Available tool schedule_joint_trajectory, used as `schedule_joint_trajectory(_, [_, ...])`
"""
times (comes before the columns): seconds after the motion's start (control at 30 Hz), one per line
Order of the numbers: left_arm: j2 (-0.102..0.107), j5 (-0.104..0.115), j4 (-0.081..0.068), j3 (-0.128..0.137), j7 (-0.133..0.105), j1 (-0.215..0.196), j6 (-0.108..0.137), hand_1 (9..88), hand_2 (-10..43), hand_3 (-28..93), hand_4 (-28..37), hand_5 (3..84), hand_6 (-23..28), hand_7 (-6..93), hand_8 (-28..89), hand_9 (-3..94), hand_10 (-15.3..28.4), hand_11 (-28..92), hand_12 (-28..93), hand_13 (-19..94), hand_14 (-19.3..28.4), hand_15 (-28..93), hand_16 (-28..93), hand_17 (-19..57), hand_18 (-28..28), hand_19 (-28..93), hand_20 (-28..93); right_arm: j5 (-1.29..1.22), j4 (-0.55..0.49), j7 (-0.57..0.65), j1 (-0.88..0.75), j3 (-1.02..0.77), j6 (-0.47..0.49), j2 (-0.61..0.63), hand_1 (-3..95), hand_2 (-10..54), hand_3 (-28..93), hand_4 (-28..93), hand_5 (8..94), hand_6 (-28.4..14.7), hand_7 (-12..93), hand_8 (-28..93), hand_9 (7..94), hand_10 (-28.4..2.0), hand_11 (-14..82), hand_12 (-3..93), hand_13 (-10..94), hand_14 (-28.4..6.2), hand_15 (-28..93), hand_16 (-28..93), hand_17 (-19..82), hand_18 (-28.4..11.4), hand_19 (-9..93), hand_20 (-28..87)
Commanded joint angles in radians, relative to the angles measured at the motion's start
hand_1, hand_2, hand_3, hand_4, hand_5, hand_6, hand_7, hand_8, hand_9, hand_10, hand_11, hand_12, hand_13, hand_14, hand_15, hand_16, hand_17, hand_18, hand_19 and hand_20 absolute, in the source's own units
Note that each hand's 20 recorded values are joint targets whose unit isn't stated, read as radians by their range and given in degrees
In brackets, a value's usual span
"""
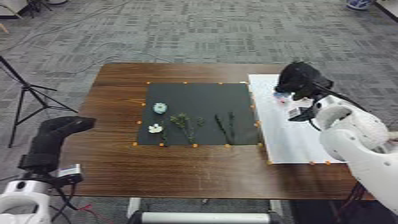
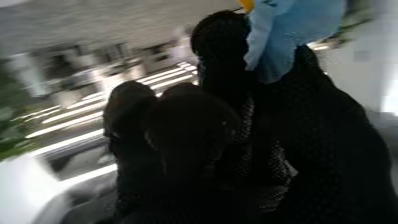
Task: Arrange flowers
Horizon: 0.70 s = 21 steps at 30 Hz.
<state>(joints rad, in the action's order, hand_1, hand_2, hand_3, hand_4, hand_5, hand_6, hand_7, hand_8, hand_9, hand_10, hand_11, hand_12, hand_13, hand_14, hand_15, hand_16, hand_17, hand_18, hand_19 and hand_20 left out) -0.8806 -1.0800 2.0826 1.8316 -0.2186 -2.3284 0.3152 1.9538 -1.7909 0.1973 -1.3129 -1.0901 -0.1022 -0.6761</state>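
Grey carpet (image 1: 222, 30) surrounds our brown table (image 1: 178, 170). Our right hand (image 1: 300, 79) pinches a blue flower (image 2: 289, 35) above the white sheet (image 1: 298, 142). Beside that, our dark mat (image 1: 195, 95) bears a pale-green flower (image 1: 160, 108), a white flower (image 1: 155, 128) and green stems (image 1: 187, 125). Our left hand is empty.

Place: apparently a robot lab
Floor: grey patterned carpet (image 1: 204, 30)
Desk (image 1: 169, 172): brown wood, orange marks (image 1: 195, 145) around a dark mat (image 1: 195, 95)
Equipment: black tripod (image 1: 27, 88), two white robot arms (image 1: 351, 142)
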Motion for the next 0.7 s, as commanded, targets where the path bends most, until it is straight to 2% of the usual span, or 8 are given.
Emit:
schedule_joint_trajectory(0.03, [0.017,0.009,-0.019,-0.026,0.009,0.044,0.004,28.1,-2.5,68,-18.5,63.0,-0.9,24.3,-9,57.5,14.6,25,16,44,17.1,30,2,4.3,14.6,22,24,0.023,-0.031,-0.066,0.165,0.250,0.126,-0.244,61.6,-9.5,58,-22,78.2,-0.4,31,12,90.5,-8.3,23.2,41.8,91,-1.4,55,38,55,-16.5,93,50])
schedule_joint_trajectory(0.1, [0.020,-0.002,-0.023,-0.040,0.020,0.065,0.000,27.7,-1.9,69,-19.2,63.0,-1.0,24.4,-9,57.6,14.6,25,16,44,17.3,30,2,4.3,14.7,22,25,0.042,-0.014,-0.073,0.190,0.290,0.150,-0.297,61.7,-9.5,58,-23,78.3,-0.3,31,11,91.0,-8.2,22.0,41.1,91,-1.5,54,38,55,-16.5,93,50])
schedule_joint_trajectory(0.23, [0.027,-0.001,-0.029,-0.067,0.028,0.101,-0.013,26.8,-1.0,69,-20.4,63.8,-1.8,24.5,-9,58.2,14.6,25,16,44,17.3,30,2,4.3,14.6,22,25,0.054,0.024,-0.051,0.201,0.334,0.138,-0.385,61.7,-9.5,57,-23,78.7,-0.2,30,11,91.7,-8.2,19.5,40.0,91,-1.5,54,38,55,-16.4,93,50])
schedule_joint_trajectory(0.33, [0.026,-0.003,-0.027,-0.085,0.033,0.114,-0.010,26.4,-0.7,70,-21.0,64.1,-2.3,24.5,-9,58.6,14.2,24,16,44,17.4,30,2,4.3,14.6,22,25,0.041,0.063,-0.043,0.202,0.334,0.147,-0.444,61.7,-9.5,57,-23,79.1,-0.1,29,10,92.3,-7.6,17.5,38.3,91,-1.6,54,38,55,-16.4,93,49])
schedule_joint_trajectory(0.4, [0.020,-0.001,-0.031,-0.094,0.036,0.122,-0.017,26.2,-0.6,70,-21.1,64.2,-2.6,24.5,-9,58.9,14.1,24,16,44,17.4,30,2,4.3,14.6,22,25,0.053,0.093,-0.043,0.206,0.334,0.152,-0.480,61.6,-9.5,56,-23,79.6,0.0,29,10,92.8,-7.5,16.8,37.7,91,-1.7,54,38,55,-16.6,93,50])
schedule_joint_trajectory(0.43, [0.014,0.000,-0.026,-0.088,0.028,0.106,-0.019,26.1,-0.5,70,-21.2,64.1,-2.9,24.5,-9,59.1,14.0,24,16,44,17.5,30,2,4.3,14.6,22,25,0.060,0.098,-0.036,0.208,0.345,0.141,-0.488,61.6,-9.5,56,-23,79.9,0.2,28,10,92.9,-7.5,16.6,37.4,91,-1.7,54,37,55,-16.6,93,50])
schedule_joint_trajectory(0.53, [0.002,0.008,-0.020,-0.099,0.023,0.102,-0.013,25.7,-0.2,70,-21.4,63.8,-3.7,24.8,-10,59.6,13.5,23,16,44,17.5,30,3,4.2,14.6,22,25,0.060,0.140,-0.036,0.196,0.322,0.173,-0.540,61.5,-9.5,56,-24,80.8,0.5,27,10,93.4,-7.5,14.7,34.6,92,-1.8,54,37,55,-16.5,93,50])
schedule_joint_trajectory(0.7, [-0.012,0.001,-0.026,-0.125,0.020,0.122,-0.020,25.4,0.1,70,-21.5,63.4,-4.5,25.7,-10,59.7,13.1,23,16,45,17.7,29,3,4.0,14.8,22,25,0.113,0.223,-0.057,0.184,0.304,0.188,-0.603,61.6,-9.5,55,-25,81.9,1.3,24,8,93.3,-8.3,9.5,29.0,92,-2.0,54,36,56,-16.7,93,50])
